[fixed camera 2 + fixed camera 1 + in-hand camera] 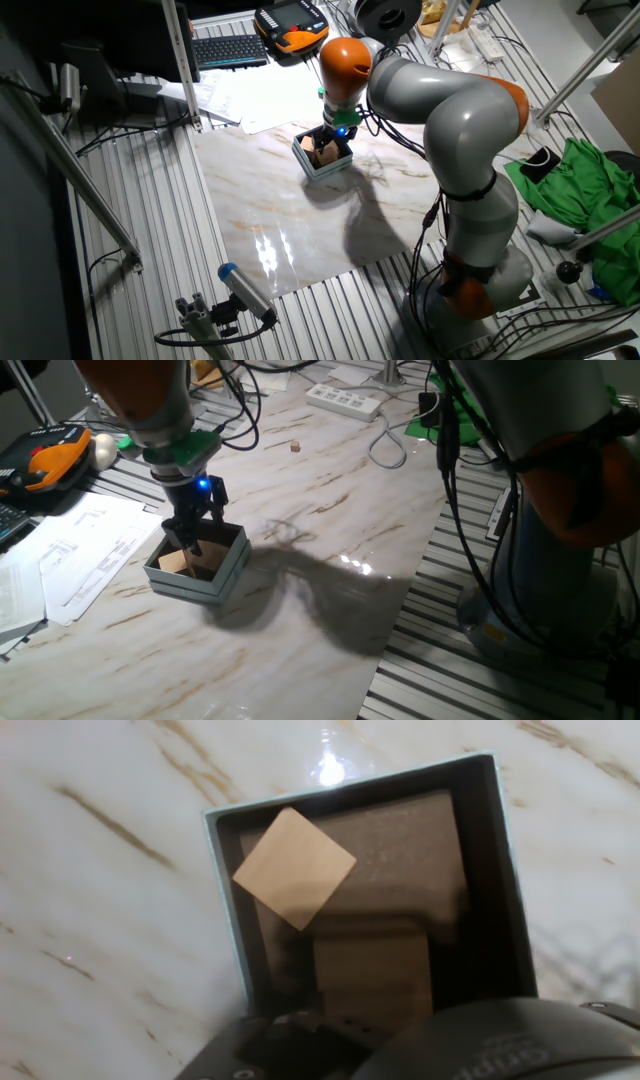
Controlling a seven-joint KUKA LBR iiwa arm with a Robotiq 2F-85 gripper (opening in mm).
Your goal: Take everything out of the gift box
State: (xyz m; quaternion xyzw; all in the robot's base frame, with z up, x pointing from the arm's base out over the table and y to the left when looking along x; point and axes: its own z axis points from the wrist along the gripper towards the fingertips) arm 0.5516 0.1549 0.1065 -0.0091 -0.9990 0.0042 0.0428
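The gift box [225,575] is a shallow grey-blue square with a brown inside, standing on the marble tabletop [325,168]. In the hand view its rim [225,920] frames two light-tan wooden blocks. One block [293,868] lies turned diamond-wise in the far left corner. The other block [370,970] sits in shadow right under the hand. My gripper [193,543] points down above the box, its fingers around or beside that nearer block. A tan block [172,562] shows beside the fingers. The fingertips are hidden, so the grip is unclear.
White paper sheets [80,555] lie left of the box, beside an orange-and-black pendant [50,460]. A tiny tan cube [296,446] and a power strip [345,400] sit farther back. Cables [385,445] trail over the table's edge. Green cloth [580,190] lies off the table.
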